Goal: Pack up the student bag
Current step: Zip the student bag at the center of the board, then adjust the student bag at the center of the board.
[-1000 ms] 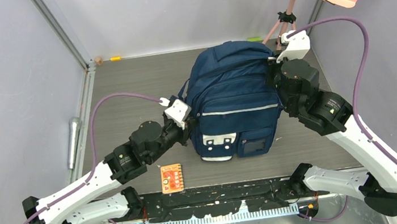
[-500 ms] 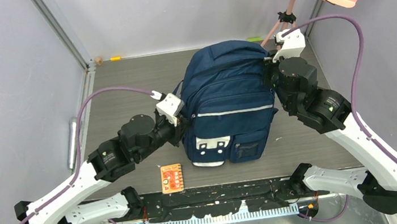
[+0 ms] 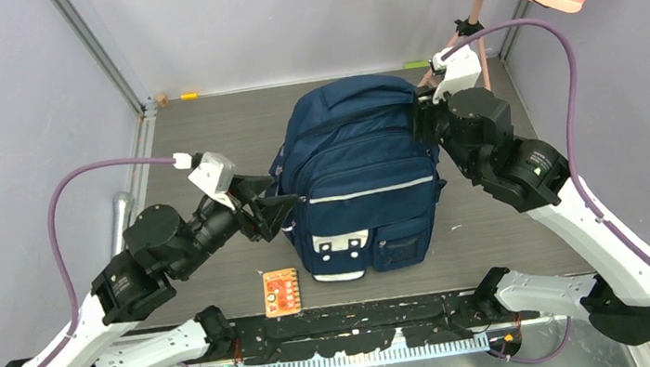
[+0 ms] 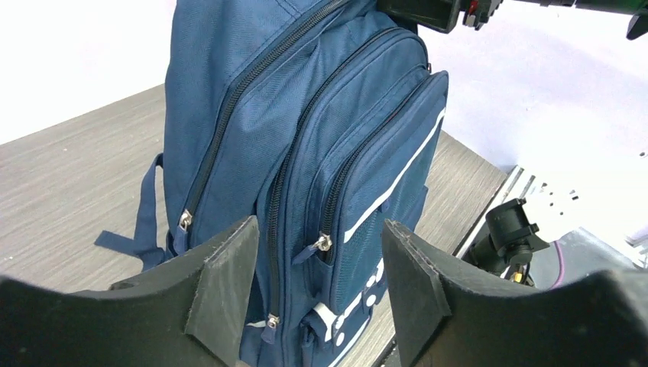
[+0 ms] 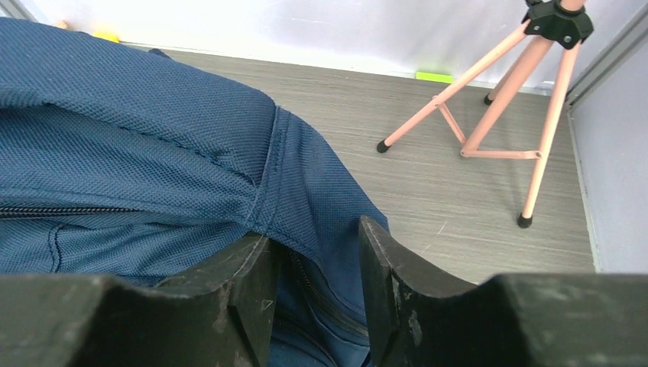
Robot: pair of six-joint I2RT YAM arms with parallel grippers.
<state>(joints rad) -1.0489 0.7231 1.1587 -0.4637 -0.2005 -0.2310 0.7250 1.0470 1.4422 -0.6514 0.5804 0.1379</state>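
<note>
The student bag [image 3: 360,179] stands zipped. Left gripper [image 4: 319,225] gapes empty beside it; right gripper [image 5: 317,237], jaws parted, straddles its top corner. Next, I reckon: pinch that corner.

No legible text — student bag [image 3: 362,174], orange card [image 3: 281,293] unreadable.

the student bag [image 3: 355,156] is navy, pale-striped, white-patched.

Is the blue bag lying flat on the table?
No, the student bag stands upright on the table, its top pointing up.
</note>
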